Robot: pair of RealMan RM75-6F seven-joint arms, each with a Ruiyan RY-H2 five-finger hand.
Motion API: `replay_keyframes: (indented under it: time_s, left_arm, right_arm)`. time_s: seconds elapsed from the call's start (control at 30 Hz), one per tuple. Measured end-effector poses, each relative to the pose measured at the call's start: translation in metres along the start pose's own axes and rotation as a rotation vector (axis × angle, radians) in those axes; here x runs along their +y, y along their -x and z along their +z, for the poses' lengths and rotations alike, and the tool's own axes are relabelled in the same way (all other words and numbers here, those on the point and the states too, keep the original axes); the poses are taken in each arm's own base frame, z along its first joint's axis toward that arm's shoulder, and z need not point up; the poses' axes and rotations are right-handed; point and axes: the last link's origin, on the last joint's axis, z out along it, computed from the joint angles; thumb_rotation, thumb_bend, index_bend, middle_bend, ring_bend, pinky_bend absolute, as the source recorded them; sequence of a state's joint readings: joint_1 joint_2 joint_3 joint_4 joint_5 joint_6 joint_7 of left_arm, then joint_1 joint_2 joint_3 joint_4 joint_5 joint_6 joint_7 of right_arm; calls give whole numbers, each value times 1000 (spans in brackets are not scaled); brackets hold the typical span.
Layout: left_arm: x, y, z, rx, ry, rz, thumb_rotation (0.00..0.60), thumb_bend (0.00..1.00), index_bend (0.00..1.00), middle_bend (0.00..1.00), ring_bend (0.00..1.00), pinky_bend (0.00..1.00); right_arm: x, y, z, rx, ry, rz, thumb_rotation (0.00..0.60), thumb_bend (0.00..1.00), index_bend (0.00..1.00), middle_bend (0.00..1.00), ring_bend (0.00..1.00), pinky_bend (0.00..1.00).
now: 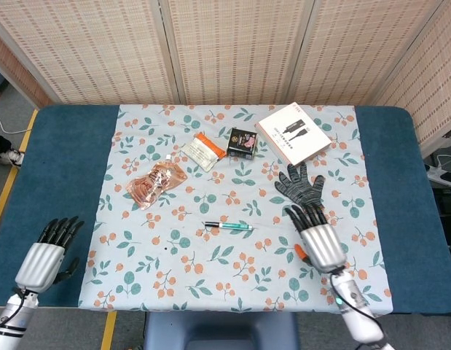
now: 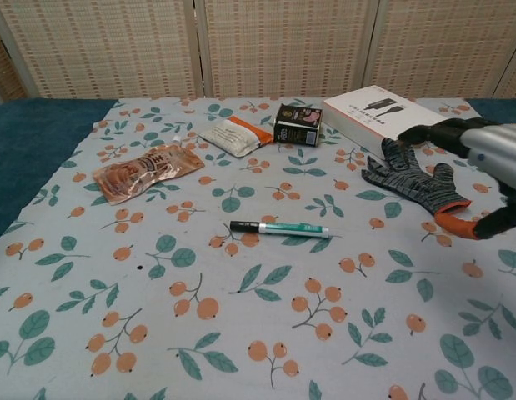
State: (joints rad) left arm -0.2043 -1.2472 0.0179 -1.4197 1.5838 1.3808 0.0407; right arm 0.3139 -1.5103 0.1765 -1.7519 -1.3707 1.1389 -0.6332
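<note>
My right hand [image 1: 316, 235] hovers over the floral cloth with its fingers spread and nothing in it. Its fingertips reach the near end of a grey knit glove [image 1: 300, 185] with an orange cuff. In the chest view the right hand [image 2: 489, 155] enters from the right edge, above and beside the glove [image 2: 410, 179]. A green pen with a black cap [image 1: 229, 227] lies left of this hand, also seen as the pen [image 2: 279, 227] mid-cloth. My left hand [image 1: 47, 252] is over the blue tabletop at the near left, fingers apart, holding nothing.
On the far half of the cloth [image 1: 174, 277] lie an orange snack pouch [image 1: 154, 184], a white and orange packet [image 1: 203, 151], a small black box [image 1: 243, 141] and a white box [image 1: 293, 132]. Blue tabletop [image 1: 57, 168] flanks the cloth. Woven screens stand behind.
</note>
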Motion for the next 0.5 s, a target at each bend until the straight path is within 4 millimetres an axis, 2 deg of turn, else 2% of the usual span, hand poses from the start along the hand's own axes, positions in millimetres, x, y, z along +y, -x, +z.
replay_keyframes:
  time_s: [0.13, 0.23, 0.33, 0.5]
  left_arm:
    - [-4, 2, 3, -7, -25, 8, 600, 398, 0, 0, 0, 54]
    - [-6, 3, 5, -8, -38, 14, 600, 398, 0, 0, 0, 54]
    - [-8, 3, 7, -11, -49, 14, 600, 398, 0, 0, 0, 54]
    - [-9, 3, 8, -13, -59, 11, 600, 399, 0, 0, 0, 54]
  right_arm:
    - [-40, 22, 48, -59, -22, 0, 600, 237, 197, 173, 0, 0]
    - [-59, 35, 74, -89, -24, -32, 600, 236, 229, 196, 0, 0]
    - [-73, 47, 92, -110, -23, -58, 600, 237, 254, 216, 0, 0]
    - [-92, 59, 110, -126, -28, -66, 600, 238, 305, 256, 0, 0]
